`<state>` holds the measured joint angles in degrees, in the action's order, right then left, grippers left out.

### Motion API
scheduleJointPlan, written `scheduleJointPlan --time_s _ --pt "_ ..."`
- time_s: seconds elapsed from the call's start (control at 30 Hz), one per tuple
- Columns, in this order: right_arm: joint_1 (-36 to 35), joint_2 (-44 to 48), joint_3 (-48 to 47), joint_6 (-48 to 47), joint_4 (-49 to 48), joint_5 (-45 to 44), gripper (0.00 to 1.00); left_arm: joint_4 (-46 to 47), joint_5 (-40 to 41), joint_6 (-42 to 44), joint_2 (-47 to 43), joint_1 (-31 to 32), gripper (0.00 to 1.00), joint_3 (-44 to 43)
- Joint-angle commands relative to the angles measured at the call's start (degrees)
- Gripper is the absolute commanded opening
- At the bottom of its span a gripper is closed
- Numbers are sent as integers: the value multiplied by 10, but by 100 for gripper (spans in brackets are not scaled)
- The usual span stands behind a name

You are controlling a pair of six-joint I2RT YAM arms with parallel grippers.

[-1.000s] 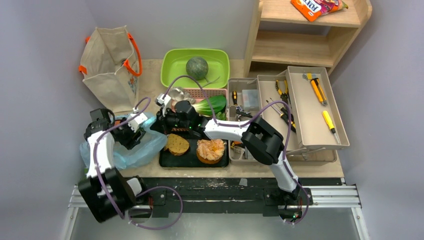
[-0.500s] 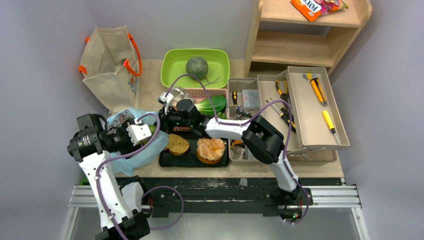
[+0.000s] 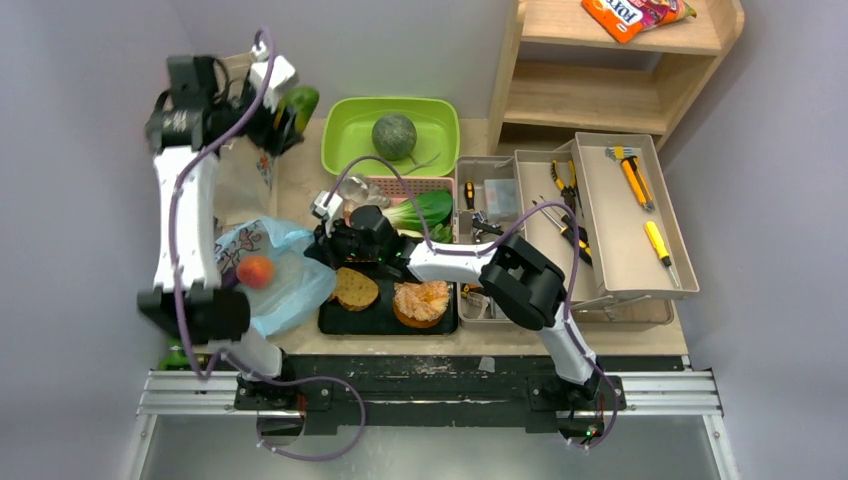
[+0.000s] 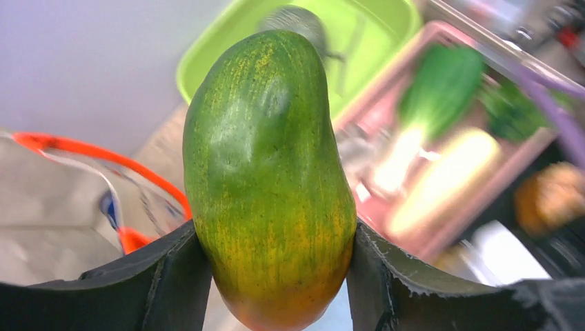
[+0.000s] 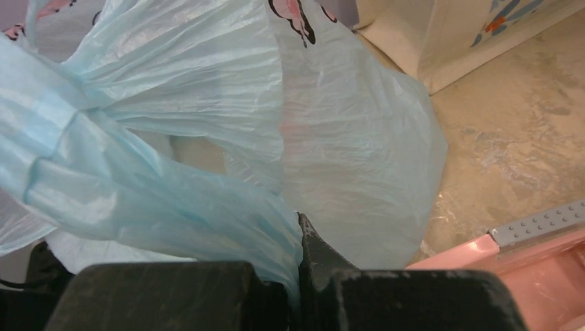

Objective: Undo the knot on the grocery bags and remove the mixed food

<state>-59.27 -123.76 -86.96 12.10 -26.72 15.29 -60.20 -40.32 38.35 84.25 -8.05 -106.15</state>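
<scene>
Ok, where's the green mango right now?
Top view, far left: the green mango is clamped in the left gripper, by the canvas tote, just left of the green tub.

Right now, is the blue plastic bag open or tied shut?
Open: the blue bag gapes, a peach showing inside; the right pincer pinches its handle.

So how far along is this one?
Partly done: blue bag open, melon in the green bin, greens in the pink basket. In hand: left gripper holds a green mango aloft; right gripper pinches the bag. Left: the peach lies in the bag.
</scene>
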Motion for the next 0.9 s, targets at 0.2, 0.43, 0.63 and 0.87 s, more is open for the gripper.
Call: scheduleJointPlan --time_s 0.2,0.43,0.63,0.87 --pt "-3 -13 -2 -71 -41 -42 0 119 173 -109 436 75 35 -388" --pt "-2 -10 12 -72 -40 -47 0 233 215 -131 496 99 65 -367" --pt "0 -7 15 -71 -40 -39 0 253 189 -153 421 98 99 -324" --pt "1 1 9 -68 -44 -28 0 261 14 -306 149 -23 95 -142"
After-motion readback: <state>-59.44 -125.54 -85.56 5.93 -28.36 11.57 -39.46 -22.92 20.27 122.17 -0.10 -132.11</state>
